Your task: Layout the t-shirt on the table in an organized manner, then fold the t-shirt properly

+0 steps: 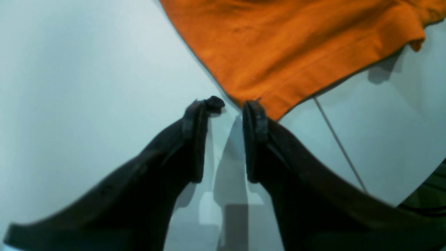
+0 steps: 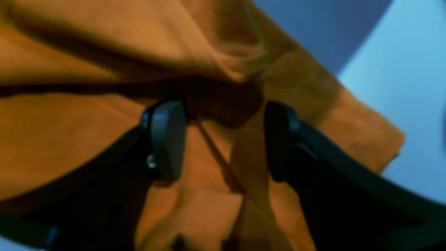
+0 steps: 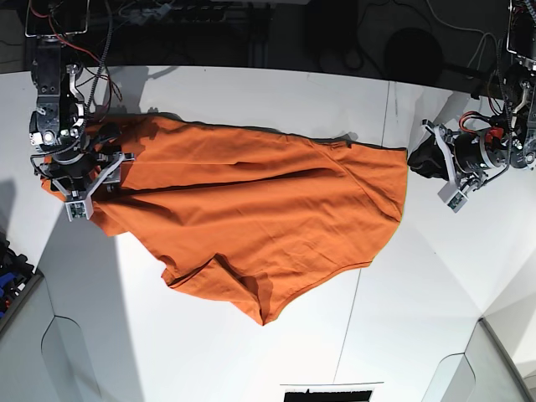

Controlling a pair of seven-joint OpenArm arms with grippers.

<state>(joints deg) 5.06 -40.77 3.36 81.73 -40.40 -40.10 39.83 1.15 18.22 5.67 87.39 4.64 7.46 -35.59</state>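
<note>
The orange t-shirt (image 3: 251,209) lies spread but rumpled across the middle of the white table (image 3: 209,352), with folds along its near hem. My left gripper (image 1: 224,111) is open and empty, well above the table (image 1: 69,87), its fingertips just short of a corner of the shirt (image 1: 278,52). In the base view it (image 3: 417,159) sits at the shirt's right corner. My right gripper (image 2: 223,139) is open over the shirt (image 2: 69,132), with a raised fold of fabric between its fingertips. In the base view it (image 3: 102,170) is at the shirt's left end.
A thin dark seam (image 1: 336,139) runs across the table next to the left gripper and shows in the base view (image 3: 360,276). Cables and electronics (image 3: 209,17) line the far edge. Dark items (image 3: 10,268) sit at the left edge.
</note>
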